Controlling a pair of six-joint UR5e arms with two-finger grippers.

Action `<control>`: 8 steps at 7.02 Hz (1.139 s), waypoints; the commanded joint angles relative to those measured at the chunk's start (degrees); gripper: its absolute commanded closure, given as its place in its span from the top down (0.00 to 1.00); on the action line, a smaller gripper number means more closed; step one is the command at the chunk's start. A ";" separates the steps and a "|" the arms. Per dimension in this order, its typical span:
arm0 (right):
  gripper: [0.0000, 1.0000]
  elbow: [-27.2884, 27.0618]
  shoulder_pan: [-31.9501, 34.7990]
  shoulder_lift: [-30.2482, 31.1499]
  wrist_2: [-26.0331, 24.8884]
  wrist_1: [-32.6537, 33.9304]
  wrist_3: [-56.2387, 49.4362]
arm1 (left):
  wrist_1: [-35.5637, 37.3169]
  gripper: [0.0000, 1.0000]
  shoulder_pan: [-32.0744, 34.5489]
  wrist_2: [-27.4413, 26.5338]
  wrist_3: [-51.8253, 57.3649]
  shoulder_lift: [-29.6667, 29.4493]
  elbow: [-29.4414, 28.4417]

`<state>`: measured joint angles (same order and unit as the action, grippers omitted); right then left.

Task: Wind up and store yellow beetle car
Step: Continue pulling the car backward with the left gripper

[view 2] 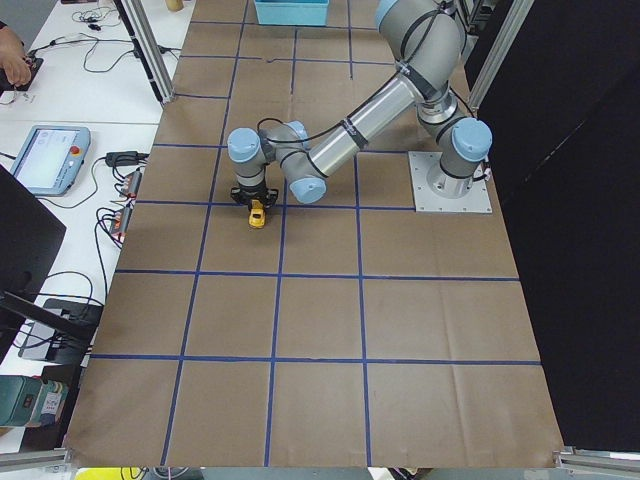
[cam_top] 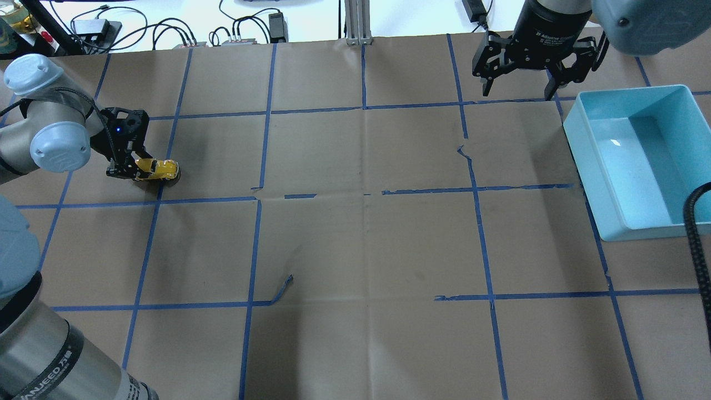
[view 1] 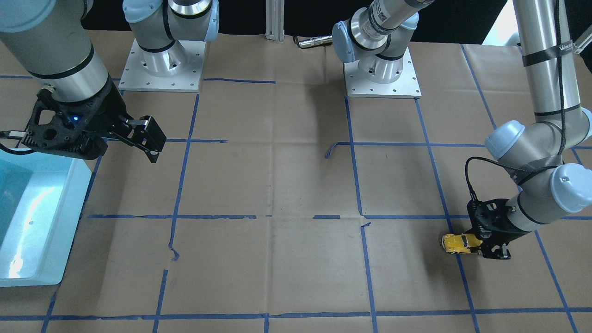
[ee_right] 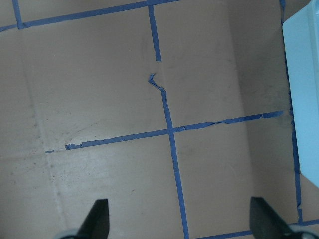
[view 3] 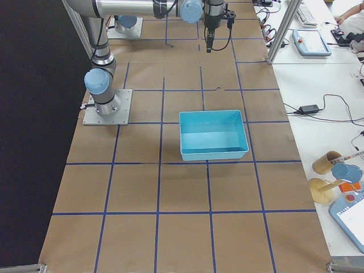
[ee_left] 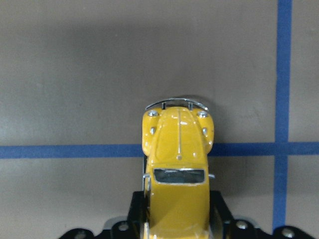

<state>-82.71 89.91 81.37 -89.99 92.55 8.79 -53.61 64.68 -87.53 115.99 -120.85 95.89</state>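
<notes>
The yellow beetle car's (ee_left: 177,164) rear is running off the left wrist view's lower edge, and its wheels are hidden. The left gripper (cam_top: 139,166) is clamping it down by the taped table (cam_top: 361,250) at the robot's far left, with the arm folding low. The right gripper (cam_top: 517,91) is hovering — jaws spread — beside the blue bin (cam_top: 639,89).

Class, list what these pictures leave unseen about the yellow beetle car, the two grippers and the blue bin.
1. Yellow beetle car: rear cut off by the left wrist view's bottom edge; underside hidden by its body everywhere.
2. Left gripper: finger contact too small overhead.
3. Right gripper: only fingertips show in the right wrist view.
4. Blue bin: the overhead's right edge cuts it off.
</notes>
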 commanded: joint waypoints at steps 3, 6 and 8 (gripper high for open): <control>1.00 -0.09 0.09 -0.16 0.08 0.09 0.00 | 0.00 0.00 -1.31 0.08 1.95 -0.17 -0.09; 1.00 -0.09 0.09 -0.07 0.08 0.09 0.00 | 0.00 0.00 -1.40 0.08 1.96 -0.17 -0.09; 1.00 -0.09 0.09 -0.07 0.08 0.09 0.00 | 0.00 0.00 -1.40 -0.01 1.96 -0.26 -0.09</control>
<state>-82.79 90.00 81.29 -89.91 92.64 8.79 -53.61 63.30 -87.47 117.95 -121.08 95.80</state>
